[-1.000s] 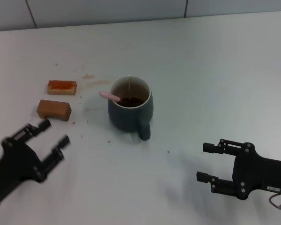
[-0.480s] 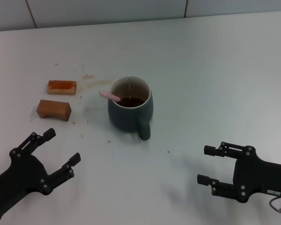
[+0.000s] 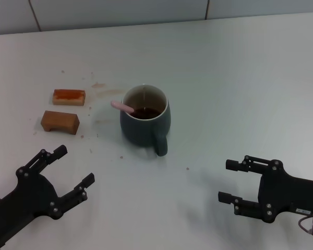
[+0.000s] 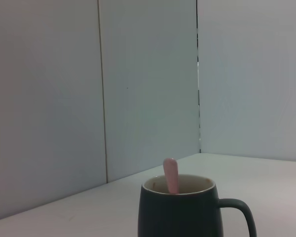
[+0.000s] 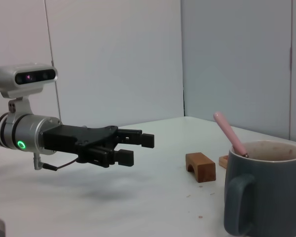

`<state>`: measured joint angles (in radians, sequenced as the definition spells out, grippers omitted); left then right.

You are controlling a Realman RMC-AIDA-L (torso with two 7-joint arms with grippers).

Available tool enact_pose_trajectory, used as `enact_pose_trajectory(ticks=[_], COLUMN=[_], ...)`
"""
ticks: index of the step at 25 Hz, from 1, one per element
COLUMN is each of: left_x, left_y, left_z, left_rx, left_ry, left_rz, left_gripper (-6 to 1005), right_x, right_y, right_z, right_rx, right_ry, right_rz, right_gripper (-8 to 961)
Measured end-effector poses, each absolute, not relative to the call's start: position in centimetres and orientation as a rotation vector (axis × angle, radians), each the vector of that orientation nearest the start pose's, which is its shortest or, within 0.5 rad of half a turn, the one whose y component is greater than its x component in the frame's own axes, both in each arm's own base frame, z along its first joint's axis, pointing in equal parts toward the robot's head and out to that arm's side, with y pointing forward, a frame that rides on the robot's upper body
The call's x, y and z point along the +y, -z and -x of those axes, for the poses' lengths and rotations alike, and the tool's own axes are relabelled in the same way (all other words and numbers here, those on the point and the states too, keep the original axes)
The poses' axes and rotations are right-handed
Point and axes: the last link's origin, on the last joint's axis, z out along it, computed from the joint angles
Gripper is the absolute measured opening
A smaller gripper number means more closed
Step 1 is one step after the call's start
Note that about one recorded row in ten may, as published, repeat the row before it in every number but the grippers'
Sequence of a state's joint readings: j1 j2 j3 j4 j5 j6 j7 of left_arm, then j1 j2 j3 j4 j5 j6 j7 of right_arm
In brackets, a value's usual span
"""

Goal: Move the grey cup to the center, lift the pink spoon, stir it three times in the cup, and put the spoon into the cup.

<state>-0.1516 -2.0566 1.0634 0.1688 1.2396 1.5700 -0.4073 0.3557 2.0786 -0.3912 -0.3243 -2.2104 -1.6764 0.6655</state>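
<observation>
The grey cup point(image 3: 145, 122) stands upright near the middle of the white table point(image 3: 240, 83), its handle toward me. The pink spoon point(image 3: 122, 107) stands in the cup, its handle leaning out over the left rim. The cup point(image 4: 180, 210) and spoon point(image 4: 170, 175) also show in the left wrist view, and the cup point(image 5: 263, 190) and spoon point(image 5: 229, 132) in the right wrist view. My left gripper point(image 3: 73, 167) is open and empty at the front left, well clear of the cup; it also shows in the right wrist view point(image 5: 145, 148). My right gripper point(image 3: 227, 180) is open and empty at the front right.
Two orange-brown blocks lie left of the cup: one point(image 3: 69, 97) farther back, one point(image 3: 60, 122) nearer me. Crumbs and a brown stain point(image 3: 101, 91) mark the table between the blocks and the cup.
My left gripper has drawn back toward the front edge and a little to the right, away from the blocks. The right gripper, cup and spoon have stayed in place.
</observation>
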Motion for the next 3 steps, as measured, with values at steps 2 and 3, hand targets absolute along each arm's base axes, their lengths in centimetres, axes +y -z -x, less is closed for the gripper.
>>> enact_pose_trajectory(ticks=[2,3], left_x=[19.10,19.11], left_y=[4.26,4.31], left_z=[34.05,34.04], left_rx=[-0.338,-0.340], left_ry=[0.826,0.827], left_rz=[2.281,2.281], left_gripper=[835,835], right_x=[22.48,22.47], right_y=[4.06,4.06], right_z=[-32.08,-32.07], right_rx=[0.291,0.291], right_ry=[-0.801,-0.802], right_rz=[2.686,2.686], right_gripper=[693,693])
